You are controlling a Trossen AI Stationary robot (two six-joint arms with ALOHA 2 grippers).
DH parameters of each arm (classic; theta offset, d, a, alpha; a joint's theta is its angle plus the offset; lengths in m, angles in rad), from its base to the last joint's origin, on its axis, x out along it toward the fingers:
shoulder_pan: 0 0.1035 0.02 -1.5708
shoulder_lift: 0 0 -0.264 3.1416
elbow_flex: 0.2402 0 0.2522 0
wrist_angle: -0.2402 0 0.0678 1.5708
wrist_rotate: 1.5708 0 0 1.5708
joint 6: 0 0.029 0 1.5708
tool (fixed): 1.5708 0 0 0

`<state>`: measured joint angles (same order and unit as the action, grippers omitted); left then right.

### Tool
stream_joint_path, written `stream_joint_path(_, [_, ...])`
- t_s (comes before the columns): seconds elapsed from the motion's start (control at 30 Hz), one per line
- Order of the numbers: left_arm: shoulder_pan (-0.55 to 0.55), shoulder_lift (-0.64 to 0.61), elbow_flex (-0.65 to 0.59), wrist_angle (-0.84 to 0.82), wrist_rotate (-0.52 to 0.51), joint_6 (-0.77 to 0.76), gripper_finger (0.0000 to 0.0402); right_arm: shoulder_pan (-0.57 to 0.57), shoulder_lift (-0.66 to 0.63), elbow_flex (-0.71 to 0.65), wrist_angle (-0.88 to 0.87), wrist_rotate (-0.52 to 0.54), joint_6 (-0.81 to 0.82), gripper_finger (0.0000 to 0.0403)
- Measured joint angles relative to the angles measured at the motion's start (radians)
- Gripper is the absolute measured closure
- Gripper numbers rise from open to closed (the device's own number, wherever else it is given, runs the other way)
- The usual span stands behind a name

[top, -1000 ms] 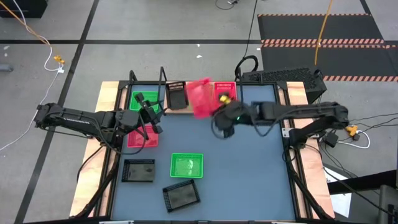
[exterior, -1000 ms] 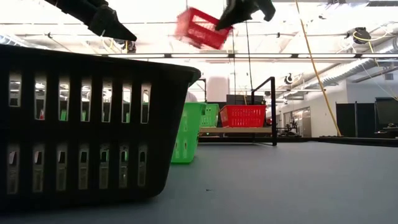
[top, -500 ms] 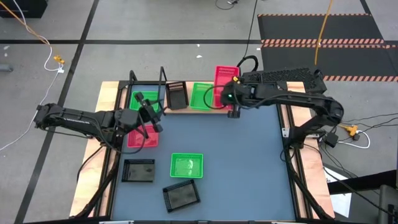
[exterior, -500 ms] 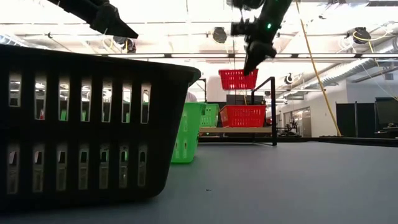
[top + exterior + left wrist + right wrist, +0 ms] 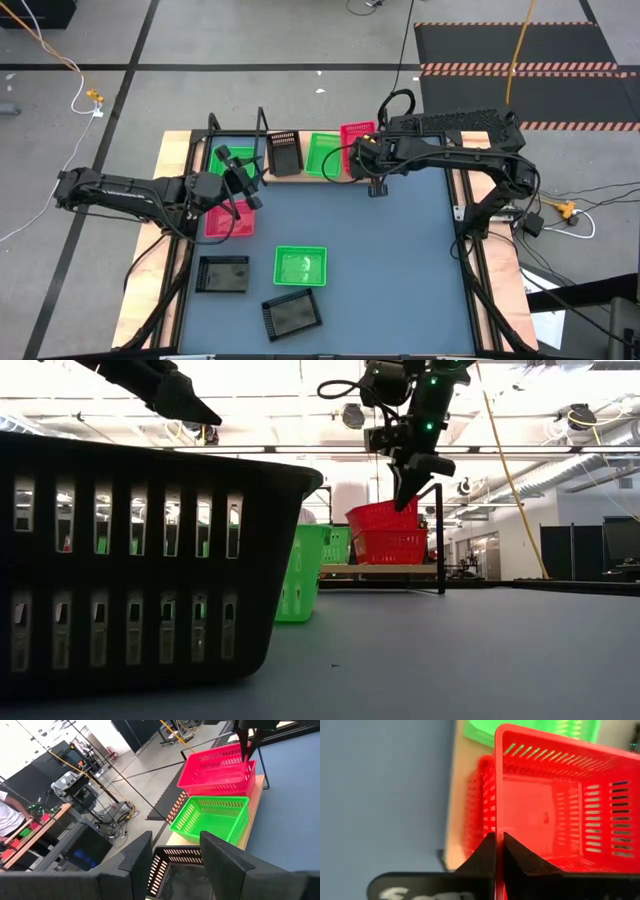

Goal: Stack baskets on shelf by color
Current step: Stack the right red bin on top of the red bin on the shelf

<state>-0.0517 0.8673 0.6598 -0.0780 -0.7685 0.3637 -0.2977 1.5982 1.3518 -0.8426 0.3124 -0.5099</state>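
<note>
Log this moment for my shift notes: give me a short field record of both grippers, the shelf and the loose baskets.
right gripper: shut on upper red basket rim, lowering it tilted into the red basket on the shelf
left gripper: open, empty, above table's left
shelf contents: black basket, green basket, red pair
loose on table: red, two green and two black baskets

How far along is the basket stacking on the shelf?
Done: a black basket, a green basket, a red basket on the shelf. In hand: right gripper shut on a second red basket's rim, tilted over the first. Left: on the table, a pink basket under the open left gripper, two green ones, two black ones.
</note>
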Motion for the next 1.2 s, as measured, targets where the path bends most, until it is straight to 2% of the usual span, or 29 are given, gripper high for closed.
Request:
stream_joint_path(0.27, [0.0, 0.0, 0.0, 0.0, 0.0, 0.0, 0.0234, -0.005, 0.0, 0.0, 0.005, -0.027, -0.007, 0.039])
stream_joint_path(0.57, [0.0, 0.0, 0.0, -0.002, 0.0, -0.005, 0.0234, -0.005, 0.0, 0.0, 0.026, -0.027, -0.006, 0.0312])
stream_joint_path(0.7, [0.0, 0.0, 0.0, -0.001, 0.0, -0.005, 0.0234, 0.001, -0.001, 0.0, 0.095, -0.024, -0.003, 0.029])
stream_joint_path(0.83, [0.0, 0.0, 0.0, -0.001, 0.005, -0.002, 0.0234, 0.028, -0.001, 0.0, 0.269, -0.031, 0.002, 0.0291])
stream_joint_path(1.0, [0.0, 0.001, 0.0, -0.001, 0.008, 0.0, 0.0234, 0.056, -0.002, 0.0, 0.486, -0.134, 0.035, 0.0301])
stream_joint_path(1.2, [0.0, 0.001, 0.0, -0.001, 0.009, 0.0, 0.0234, 0.058, 0.055, 0.001, 0.542, -0.232, 0.12, 0.0303])
